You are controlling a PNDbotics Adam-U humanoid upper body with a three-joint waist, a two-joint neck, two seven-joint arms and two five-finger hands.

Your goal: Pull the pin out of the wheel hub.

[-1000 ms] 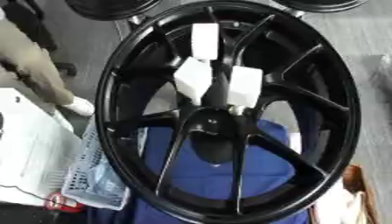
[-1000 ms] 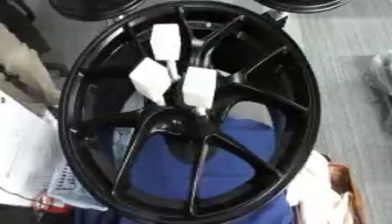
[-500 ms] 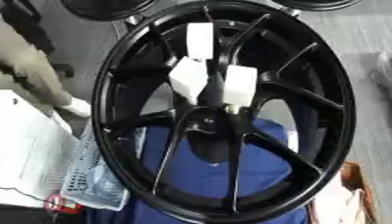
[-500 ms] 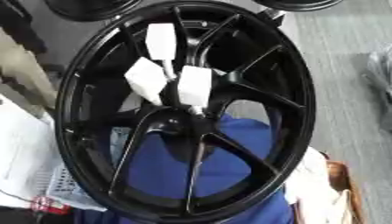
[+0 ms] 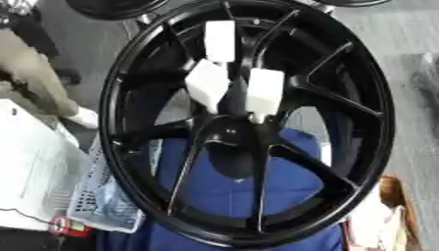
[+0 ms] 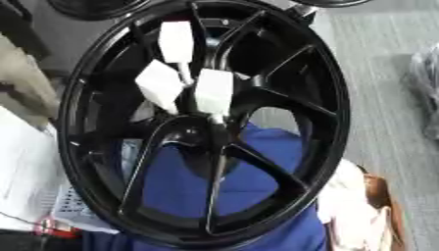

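1. Black wheel hub (image 5: pixel 244 122) is filling most of the frame, tilted, spokes meeting at ctr.
2. Three white blocks (image 5: pixel 264 92) are sitting just above hub ctr; likely hand parts, but which hand cannot be told.
3. Finger state: cannot tell.
4. Pin is not distinguishable.
5. Blue cloth (image 5: pixel 231 191) is showing through lower spokes; white basket (image 5: pixel 99 201) is lying lower left.
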